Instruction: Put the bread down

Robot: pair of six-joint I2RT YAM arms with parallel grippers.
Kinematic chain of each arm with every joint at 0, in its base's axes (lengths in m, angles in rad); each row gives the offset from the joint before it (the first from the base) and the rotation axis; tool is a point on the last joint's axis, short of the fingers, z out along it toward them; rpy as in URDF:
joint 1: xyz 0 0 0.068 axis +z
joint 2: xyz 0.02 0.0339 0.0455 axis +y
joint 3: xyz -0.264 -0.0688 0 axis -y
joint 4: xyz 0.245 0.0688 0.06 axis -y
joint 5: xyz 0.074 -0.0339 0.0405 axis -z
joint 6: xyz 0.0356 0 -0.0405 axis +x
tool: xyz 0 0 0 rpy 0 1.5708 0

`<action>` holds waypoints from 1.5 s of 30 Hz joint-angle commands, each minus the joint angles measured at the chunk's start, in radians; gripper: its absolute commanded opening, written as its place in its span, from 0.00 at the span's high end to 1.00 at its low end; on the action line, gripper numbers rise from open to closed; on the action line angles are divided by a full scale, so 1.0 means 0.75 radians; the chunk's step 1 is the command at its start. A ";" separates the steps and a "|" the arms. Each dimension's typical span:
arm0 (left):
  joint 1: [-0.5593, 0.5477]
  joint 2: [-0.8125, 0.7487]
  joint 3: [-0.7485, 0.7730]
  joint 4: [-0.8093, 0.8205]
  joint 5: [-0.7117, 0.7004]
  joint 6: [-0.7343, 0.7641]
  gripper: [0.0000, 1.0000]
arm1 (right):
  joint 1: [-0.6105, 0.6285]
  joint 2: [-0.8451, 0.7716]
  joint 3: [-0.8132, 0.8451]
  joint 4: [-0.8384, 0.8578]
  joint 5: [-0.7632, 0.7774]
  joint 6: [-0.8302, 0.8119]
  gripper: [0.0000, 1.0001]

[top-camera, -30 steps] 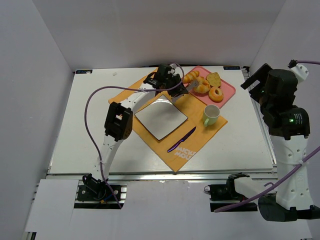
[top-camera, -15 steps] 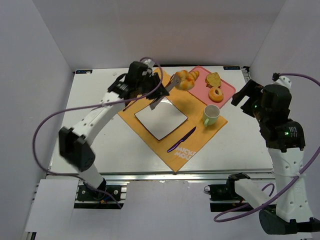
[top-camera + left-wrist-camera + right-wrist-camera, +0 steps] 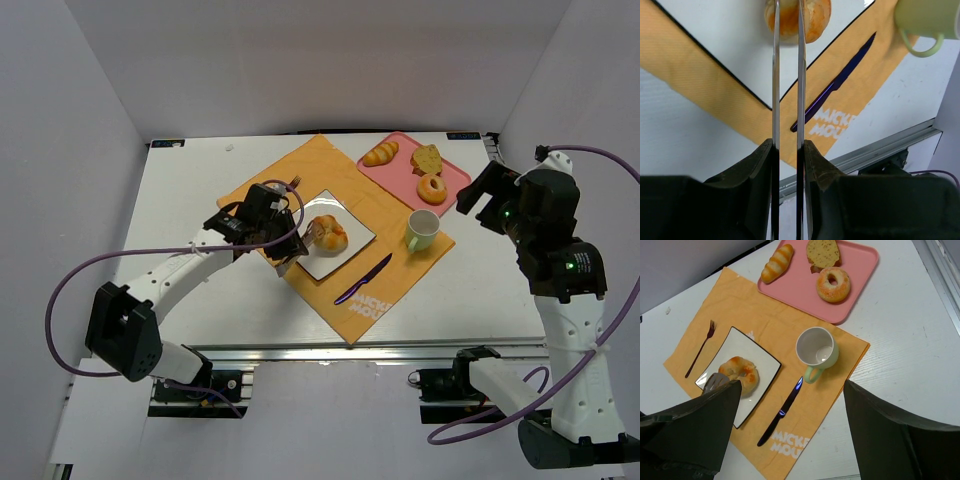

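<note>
1. The bread [image 3: 328,235] is lying on the white square plate [image 3: 358,235], slightly right of the plate's middle in the overhead view. The plate is sitting on the orange placemat [image 3: 395,275].
2. The left gripper [image 3: 303,243] is reaching in from the lower left of the overhead frame. Its two long thin fingers [image 3: 775,100] are standing close together with only a narrow slot between them, and they appear to be pinching the near side of the bread.
3. The bread is lying straight ahead of those fingers, at their tips, toward the upper right of the overhead frame. By my judgement the release is turning on this line: the fingers need to part and then back out along their own axis, so the bread is not dragged toward the plate's lower-left edge.
4. The bread is a ring, nearly round, so it is offering no long axis to line up with.
5. The right gripper [image 3: 487,197] is hanging at the right of the frame, well apart from the plate. Its fingers are spread wide and holding nothing, so the left arm is far nearer.
6. The left wrist view is showing the slot clearly, but its top edge is cutting off the bread and hiding the fingertips. The right wrist view is showing the whole ring resting flat on the plate, with a grey fingertip at its lower-left edge.
</note>
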 commanded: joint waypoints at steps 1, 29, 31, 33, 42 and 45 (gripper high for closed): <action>-0.002 -0.044 -0.015 0.105 0.036 -0.013 0.82 | -0.004 -0.015 -0.002 0.050 -0.035 -0.007 0.11; -0.002 0.075 0.432 -0.339 -0.314 0.215 0.35 | -0.004 -0.058 -0.049 0.083 0.031 0.058 0.11; 0.000 0.152 0.569 -0.310 -0.318 0.275 0.36 | -0.006 -0.058 -0.037 0.085 0.067 0.068 0.11; 0.000 0.206 0.645 -0.233 -0.287 0.379 0.36 | -0.006 -0.048 -0.030 0.083 0.078 0.085 0.11; -0.002 0.840 1.421 -0.188 -0.232 0.780 0.36 | -0.004 0.058 0.109 0.015 0.082 0.101 0.11; -0.002 1.032 1.602 -0.125 -0.183 0.868 0.36 | -0.006 0.065 0.123 0.034 0.082 0.062 0.11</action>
